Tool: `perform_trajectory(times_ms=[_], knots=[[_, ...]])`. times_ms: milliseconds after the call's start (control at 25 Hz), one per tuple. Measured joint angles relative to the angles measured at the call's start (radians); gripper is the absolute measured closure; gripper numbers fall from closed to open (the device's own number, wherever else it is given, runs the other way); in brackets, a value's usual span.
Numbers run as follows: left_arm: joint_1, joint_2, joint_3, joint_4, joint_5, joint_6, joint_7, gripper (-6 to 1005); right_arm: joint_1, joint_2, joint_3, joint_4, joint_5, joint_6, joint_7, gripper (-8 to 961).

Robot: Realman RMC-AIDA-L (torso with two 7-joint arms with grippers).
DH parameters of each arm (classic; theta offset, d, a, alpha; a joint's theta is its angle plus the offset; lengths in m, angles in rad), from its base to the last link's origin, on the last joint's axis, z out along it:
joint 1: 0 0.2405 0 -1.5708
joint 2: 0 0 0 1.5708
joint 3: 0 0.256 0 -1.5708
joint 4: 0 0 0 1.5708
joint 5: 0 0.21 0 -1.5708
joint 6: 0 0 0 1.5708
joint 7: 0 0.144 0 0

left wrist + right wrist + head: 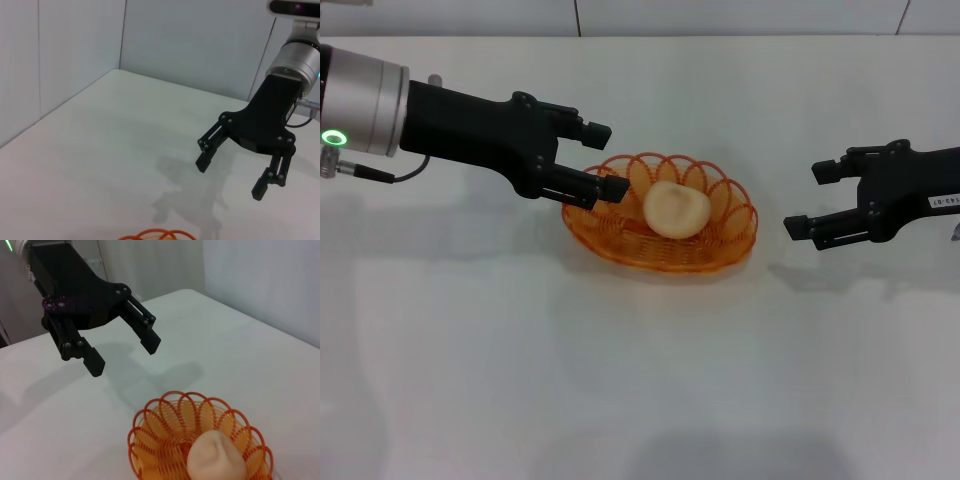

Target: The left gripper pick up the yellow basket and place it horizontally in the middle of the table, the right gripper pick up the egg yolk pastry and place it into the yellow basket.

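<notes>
The yellow basket (620,245) lies flat near the middle of the white table (640,390), long side across the head view. Inside it rests the egg yolk pastry (675,208), a pale round bun. My left gripper (605,160) is open at the basket's left end, holding nothing. In the right wrist view this left gripper (123,355) hangs clear of the basket (150,440) and the pastry (217,457). My right gripper (807,198) is open and empty, a short way off the basket's right end. The left wrist view shows the right gripper (231,176) and a sliver of basket rim (155,234).
Pale walls run along the table's far edge and close the corners. Both arms cast shadows on the white surface beside the basket.
</notes>
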Motion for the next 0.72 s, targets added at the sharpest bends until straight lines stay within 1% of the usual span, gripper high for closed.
perform_trajectory(times_ms=[720], knots=[[0.000,0.007,0.000,0.002,0.000,0.002,0.010,227,0.006,0.000,0.000,-0.008,0.002,-0.011,0.000,94]])
